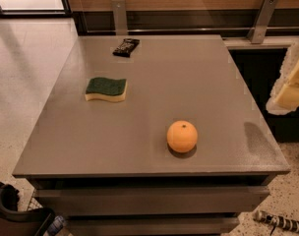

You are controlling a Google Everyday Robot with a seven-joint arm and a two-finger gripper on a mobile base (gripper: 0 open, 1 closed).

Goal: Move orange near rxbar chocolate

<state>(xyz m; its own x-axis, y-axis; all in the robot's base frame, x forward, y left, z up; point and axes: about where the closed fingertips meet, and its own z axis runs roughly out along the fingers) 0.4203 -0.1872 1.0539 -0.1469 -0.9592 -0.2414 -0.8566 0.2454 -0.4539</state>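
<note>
hanging right of table, gripper, open; orange untouched, well apart from rxbar chocolate: carry pending.

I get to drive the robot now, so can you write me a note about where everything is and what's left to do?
Gripper: at the right edge of the view, off the table's right side, well apart from the orange.
Orange: on the table, near the front edge, right of middle.
Rxbar chocolate: lying flat at the far end, left of middle.
Sponge: on the left side, apart from both.
Done: nothing yet; the orange sits far from the bar.
Left: grasp the orange, carry it to the far end and set it beside the bar.
</note>
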